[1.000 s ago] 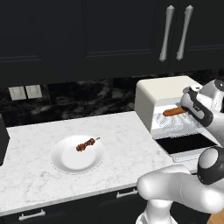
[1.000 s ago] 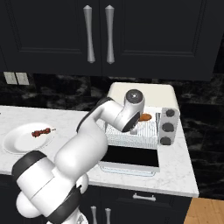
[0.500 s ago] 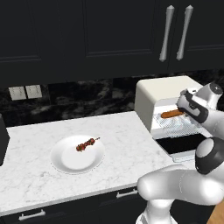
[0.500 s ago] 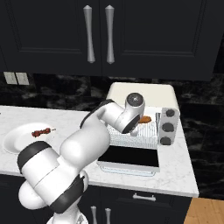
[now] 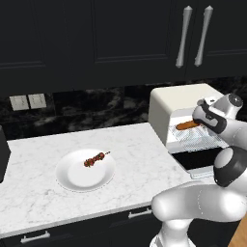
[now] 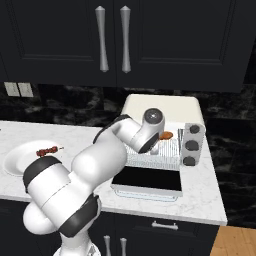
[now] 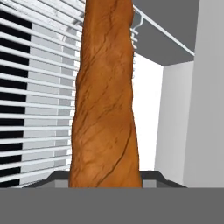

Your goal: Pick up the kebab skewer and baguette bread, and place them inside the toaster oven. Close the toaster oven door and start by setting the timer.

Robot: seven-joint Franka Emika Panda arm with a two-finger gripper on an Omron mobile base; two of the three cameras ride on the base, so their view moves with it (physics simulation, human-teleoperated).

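The long orange-brown baguette bread [image 5: 187, 126] [image 6: 166, 135] [image 7: 107, 96] hangs just above the wire rack [image 7: 35, 87] inside the cream-white toaster oven [image 5: 178, 99] [image 6: 160, 106]. My gripper [image 5: 201, 123] is shut on its near end at the oven's mouth. The toaster oven door [image 5: 198, 159] [image 6: 147, 181] lies folded down flat, open. The kebab skewer [image 5: 95, 158] [image 6: 47, 150] rests on a white plate [image 5: 72, 181] [image 6: 15, 165] on the counter to the left.
Three dark knobs [image 6: 189, 146] run down the oven's right side. Dark upper cabinets with silver handles [image 5: 182, 36] hang above. The marble counter [image 5: 135, 144] stretches between plate and oven. My own arm [image 6: 100, 160] reaches across in front of the oven.
The baguette has stayed in the gripper and been lowered slightly toward the rack. The arm's elbow has shifted while the hand kept near the oven's mouth.
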